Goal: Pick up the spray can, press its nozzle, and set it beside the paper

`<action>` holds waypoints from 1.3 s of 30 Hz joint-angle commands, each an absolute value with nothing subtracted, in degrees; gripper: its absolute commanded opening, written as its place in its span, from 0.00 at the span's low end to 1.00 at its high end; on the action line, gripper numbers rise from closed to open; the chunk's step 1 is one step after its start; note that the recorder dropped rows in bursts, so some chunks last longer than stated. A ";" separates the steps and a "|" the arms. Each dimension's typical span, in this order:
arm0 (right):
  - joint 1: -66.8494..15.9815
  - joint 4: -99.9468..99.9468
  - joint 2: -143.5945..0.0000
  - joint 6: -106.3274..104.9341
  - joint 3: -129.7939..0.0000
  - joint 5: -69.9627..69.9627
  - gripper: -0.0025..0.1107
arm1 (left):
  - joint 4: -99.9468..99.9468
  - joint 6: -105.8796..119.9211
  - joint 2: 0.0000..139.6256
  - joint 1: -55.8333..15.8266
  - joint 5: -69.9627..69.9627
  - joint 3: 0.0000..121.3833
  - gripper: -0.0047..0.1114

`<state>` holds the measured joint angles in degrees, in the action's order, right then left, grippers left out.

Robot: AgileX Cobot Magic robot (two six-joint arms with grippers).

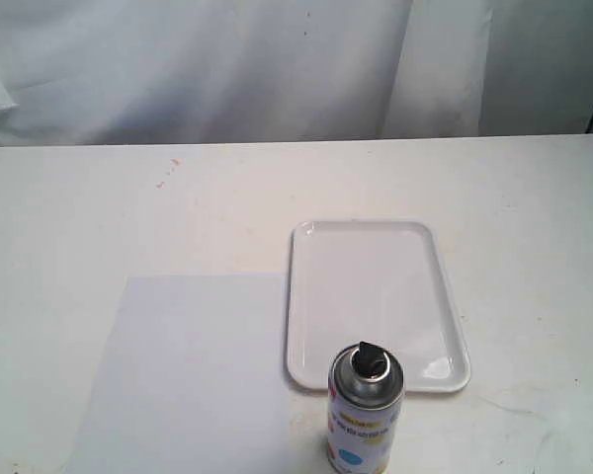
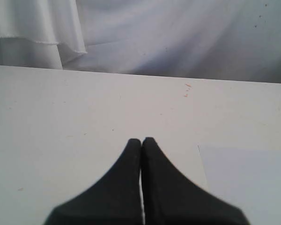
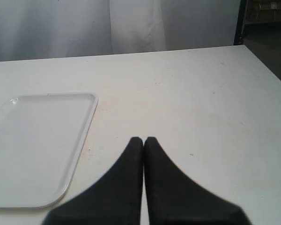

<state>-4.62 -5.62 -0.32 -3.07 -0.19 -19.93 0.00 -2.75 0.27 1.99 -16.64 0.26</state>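
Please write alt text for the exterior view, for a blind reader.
A spray can with a black nozzle stands upright on a white table, right of a pale paper and in front of a white tray. White cloth hangs behind.

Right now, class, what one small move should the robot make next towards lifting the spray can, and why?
Probably open the right claw: its tips are pressed together, and the spray can stands upright, ungripped, near the tray, on that arm's side of the exterior view.
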 commanded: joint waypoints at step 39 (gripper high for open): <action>-5.01 -5.36 0.00 -3.05 0.00 7.32 0.02 | 0.00 -2.71 0.00 2.03 -16.28 0.00 0.04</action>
<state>-4.62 -5.62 -0.32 -3.07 -0.19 2.02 0.00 -2.75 0.27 1.99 -16.64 0.26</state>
